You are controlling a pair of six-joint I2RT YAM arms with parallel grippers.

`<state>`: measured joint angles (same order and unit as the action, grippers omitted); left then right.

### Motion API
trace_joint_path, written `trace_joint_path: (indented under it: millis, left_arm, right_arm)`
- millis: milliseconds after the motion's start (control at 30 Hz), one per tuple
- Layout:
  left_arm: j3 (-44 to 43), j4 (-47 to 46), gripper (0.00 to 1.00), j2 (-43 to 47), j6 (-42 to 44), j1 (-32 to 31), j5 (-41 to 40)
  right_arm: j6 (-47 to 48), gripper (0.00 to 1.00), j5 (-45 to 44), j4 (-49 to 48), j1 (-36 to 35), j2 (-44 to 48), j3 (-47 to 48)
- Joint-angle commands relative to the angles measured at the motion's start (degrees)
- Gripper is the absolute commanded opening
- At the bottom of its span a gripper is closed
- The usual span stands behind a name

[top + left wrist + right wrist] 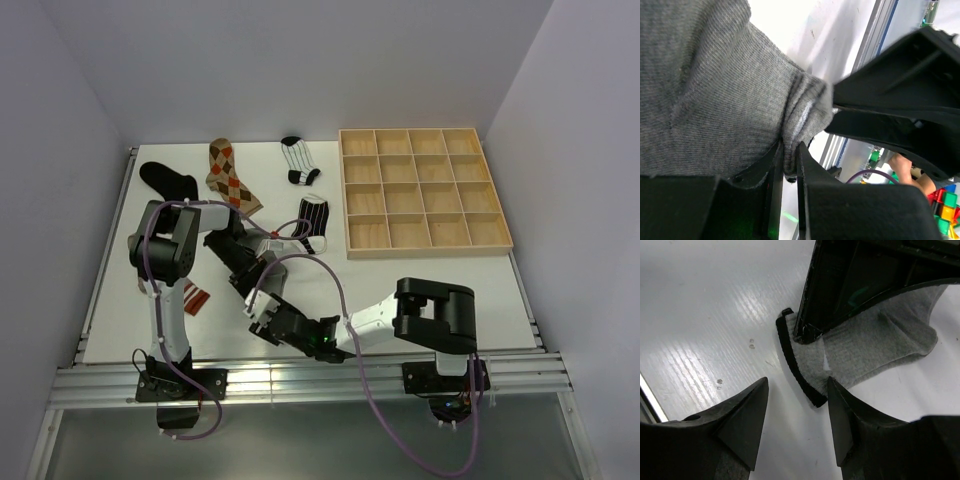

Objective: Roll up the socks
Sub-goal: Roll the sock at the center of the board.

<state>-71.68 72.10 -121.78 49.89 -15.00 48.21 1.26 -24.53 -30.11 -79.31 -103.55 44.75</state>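
Grey sock [875,350], clamped in the left pincer [790,150], runs lengthwise toward the gaping, empty right pincer [797,385].

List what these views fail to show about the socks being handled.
- Grey sock: in the top view, mostly hidden under the left arm and right arm. In the left wrist view, cut off by the top and left edges.
- Dark strip along its edge: right wrist view; cuff or a second sock, cannot tell.
- Red-striped piece: top view, mostly under the left arm.
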Motion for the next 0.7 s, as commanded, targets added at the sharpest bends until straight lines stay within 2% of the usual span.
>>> trace_joint_path:
  millis: [0,233,333,367,467,567,633,667]
  left_arm:
    - [-1.44,1.73,0.07,-1.36,1.79,0.15,-1.18]
    - [-1.88,3.14,0.08,-2.15,2.76,0.15,-0.83]
    - [-1.36,3.49,0.11,-1.8,3.37,0.15,-0.57]
    - [-1.18,3.14,0.12,-1.54,3.37,0.15,-0.48]
    - [-0.57,2.0,0.19,-0.22,3.11,0.15,-0.39]
    - [-0.39,-0.28,0.29,2.24,2.05,0.15,0.48]
    - [0.4,-2.82,0.38,5.74,-0.21,0.33,1.27]
    - [0.66,-5.1,0.39,6.98,-0.75,0.59,1.71]
  right_arm:
    - [1.47,0.57,-1.66,-2.85,-0.23,-1.92,1.57]
    - [2.17,0.51,-3.32,-3.12,-0.15,-4.9,3.06]
    - [1.91,0.41,-3.5,-3.29,0.03,-6.05,3.24]
    - [1.65,0.3,-3.33,-3.03,0.12,-6.05,3.32]
    - [-0.72,0.14,-0.61,-1.98,1.26,-5.35,2.97]
    - [-4.76,0.08,4.22,-0.66,3.19,-3.07,1.83]
    - [-7.04,0.07,6.51,1.62,4.68,-1.66,1.39]
    - [-7.58,0.05,8.61,2.76,5.12,-0.53,1.39]
